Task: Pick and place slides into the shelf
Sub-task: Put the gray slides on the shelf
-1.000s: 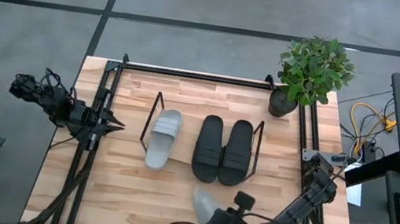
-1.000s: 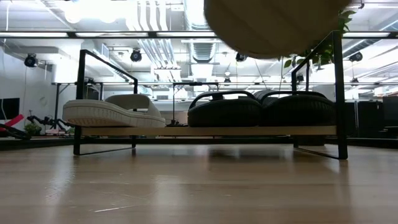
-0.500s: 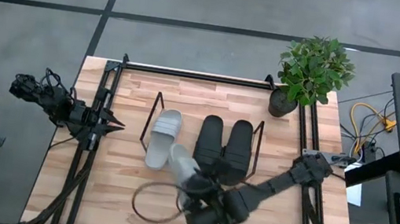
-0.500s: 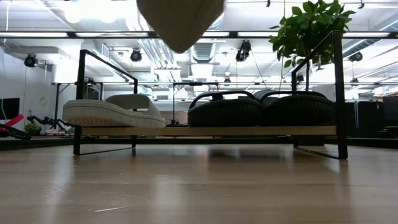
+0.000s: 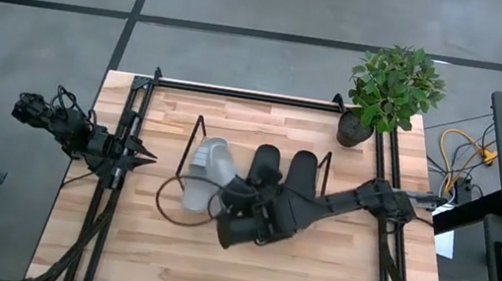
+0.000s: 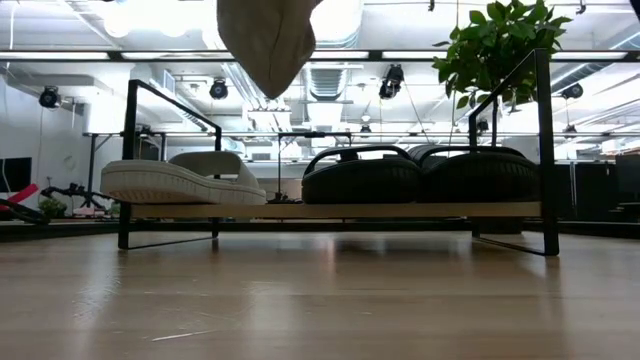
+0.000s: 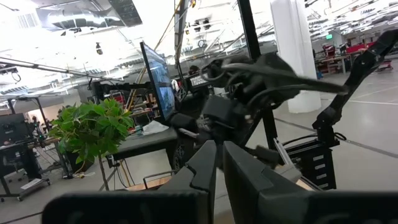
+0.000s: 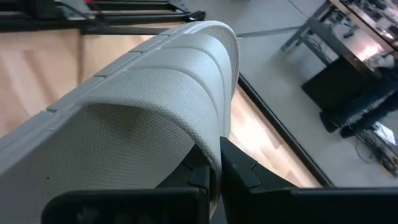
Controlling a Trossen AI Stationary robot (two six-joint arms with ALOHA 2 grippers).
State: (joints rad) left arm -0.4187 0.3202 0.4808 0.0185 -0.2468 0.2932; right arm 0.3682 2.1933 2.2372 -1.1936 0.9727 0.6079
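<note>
since the earlier frames the right arm had swung left and away from the near edge, carrying the second grey slide [image 5: 218, 168] from the near part of the bench [image 5: 242, 269] up to the shelf [image 5: 256, 176]. the right hand [image 5: 231, 195] was clamped shut on that slide's strap, with the fabric pinched between its fingers [image 8: 239, 171] in the wrist view. from above, the held slide hung over the shelf's left part, partly overlapping the first grey slide [image 5: 197, 180] lying there. in the low view it showed as a pale shape [image 6: 265, 40] clear above the shelf board, not touching it. the black pair [image 5: 284, 170] lay side by side on the shelf's right part, partly covered by the arm. a potted plant [image 5: 394, 87] stood at the far right corner of the bench. the left hand [image 5: 141, 155] waited at the left edge of the bench, fingers [image 7: 205, 168] closed together and holding nothing.
</note>
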